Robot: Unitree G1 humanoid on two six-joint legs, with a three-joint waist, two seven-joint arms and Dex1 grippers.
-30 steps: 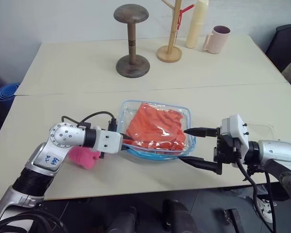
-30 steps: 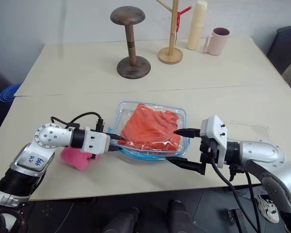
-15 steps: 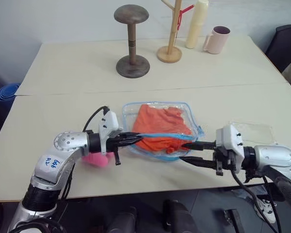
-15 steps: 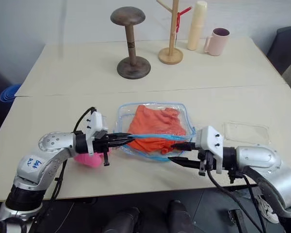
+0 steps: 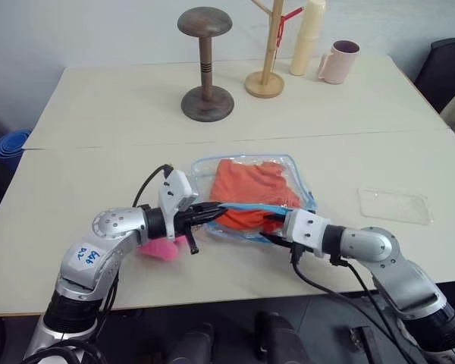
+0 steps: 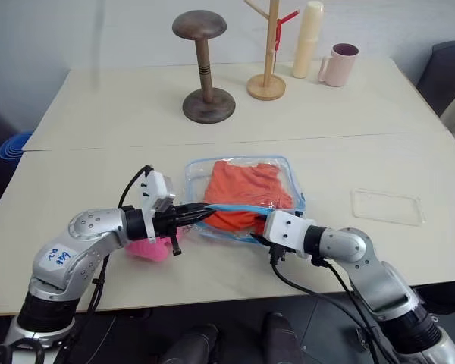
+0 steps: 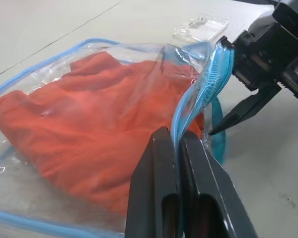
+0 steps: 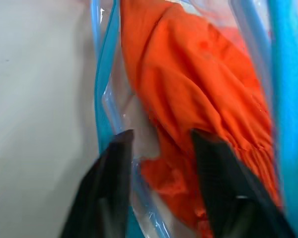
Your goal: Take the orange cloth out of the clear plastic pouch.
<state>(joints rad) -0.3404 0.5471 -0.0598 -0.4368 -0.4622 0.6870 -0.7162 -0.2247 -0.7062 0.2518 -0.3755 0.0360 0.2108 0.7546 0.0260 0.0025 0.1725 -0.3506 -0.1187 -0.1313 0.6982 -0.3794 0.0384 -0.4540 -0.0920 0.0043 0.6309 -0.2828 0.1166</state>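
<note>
Holding pouch (image 5: 250, 199) rim pinched in left gripper (image 7: 178, 148); right gripper (image 8: 161, 148) parted at mouth, empty; cloth (image 5: 250, 189) still inside.

Beige table (image 5: 98, 121), seam across middle. Far edge: dark wooden mushroom-shaped stand (image 5: 206, 64), light wooden rack (image 5: 267, 53) beside it with red bit hanging, cream tall cylinder (image 5: 308, 36), pink mug (image 5: 339, 61). Flat clear plastic sheet (image 5: 394, 205) at right. Blue stack (image 5: 12, 142) off table's left edge.

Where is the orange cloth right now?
The orange cloth lies inside the clear plastic pouch at the table's near middle, between the left gripper, shut on the pouch's blue edge, and the right gripper at its mouth.
</note>
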